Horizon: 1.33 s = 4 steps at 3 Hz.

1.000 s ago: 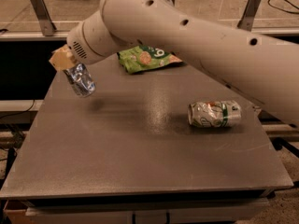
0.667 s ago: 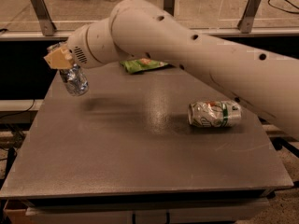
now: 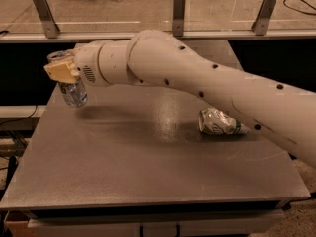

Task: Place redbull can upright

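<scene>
My gripper point(image 3: 65, 74) is at the far left of the view, above the left edge of the grey table point(image 3: 123, 172). Its tan fingers point(image 3: 60, 72) are shut on the redbull can point(image 3: 73, 90), a slim dented silver can with blue patches. The can hangs roughly upright in the grip, its lower end a little above the table's back left corner. Its shiny top shows just above the fingers. My white arm point(image 3: 197, 78) reaches across the table from the right.
A fatter white-and-green can point(image 3: 221, 123) lies on its side at the table's right, partly behind my arm. A rail with metal posts point(image 3: 178, 13) runs behind the table. The table's left edge drops off right below the gripper.
My gripper has carried the redbull can further left and slightly to the front, towards the table's left edge. The arm now hides the green bag seen at the back earlier. The white-and-green can has not moved.
</scene>
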{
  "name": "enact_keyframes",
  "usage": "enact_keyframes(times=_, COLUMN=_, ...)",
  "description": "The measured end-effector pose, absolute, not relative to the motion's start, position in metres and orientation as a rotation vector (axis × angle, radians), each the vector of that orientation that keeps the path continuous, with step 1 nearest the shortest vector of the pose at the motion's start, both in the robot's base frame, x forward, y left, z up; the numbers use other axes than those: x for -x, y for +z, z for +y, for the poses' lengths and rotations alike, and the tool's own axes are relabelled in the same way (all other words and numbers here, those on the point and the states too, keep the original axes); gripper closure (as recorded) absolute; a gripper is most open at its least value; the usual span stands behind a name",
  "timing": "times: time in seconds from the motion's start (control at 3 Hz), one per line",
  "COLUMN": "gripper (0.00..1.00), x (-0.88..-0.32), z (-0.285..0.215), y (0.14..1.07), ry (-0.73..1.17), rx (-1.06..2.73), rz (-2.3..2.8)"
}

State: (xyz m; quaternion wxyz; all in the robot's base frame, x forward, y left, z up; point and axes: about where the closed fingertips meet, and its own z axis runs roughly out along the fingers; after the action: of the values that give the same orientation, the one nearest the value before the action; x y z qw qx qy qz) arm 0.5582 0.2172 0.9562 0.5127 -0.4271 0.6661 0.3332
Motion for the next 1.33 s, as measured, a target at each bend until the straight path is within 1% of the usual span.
enact_keyframes(times=0.33, gripper=1.00, x=-0.554, z=0.217, y=0.946, ry=0.820, rx=1.029, rz=1.581)
enact_keyframes(times=0.67, gripper=0.83, x=-0.554, z=0.216, y=0.938, ry=0.836, rx=1.056, rz=1.565)
enact_keyframes(times=1.33, gripper=0.36, x=-0.550, z=0.216, y=0.928, ry=0.856, rx=1.102, rz=1.543)
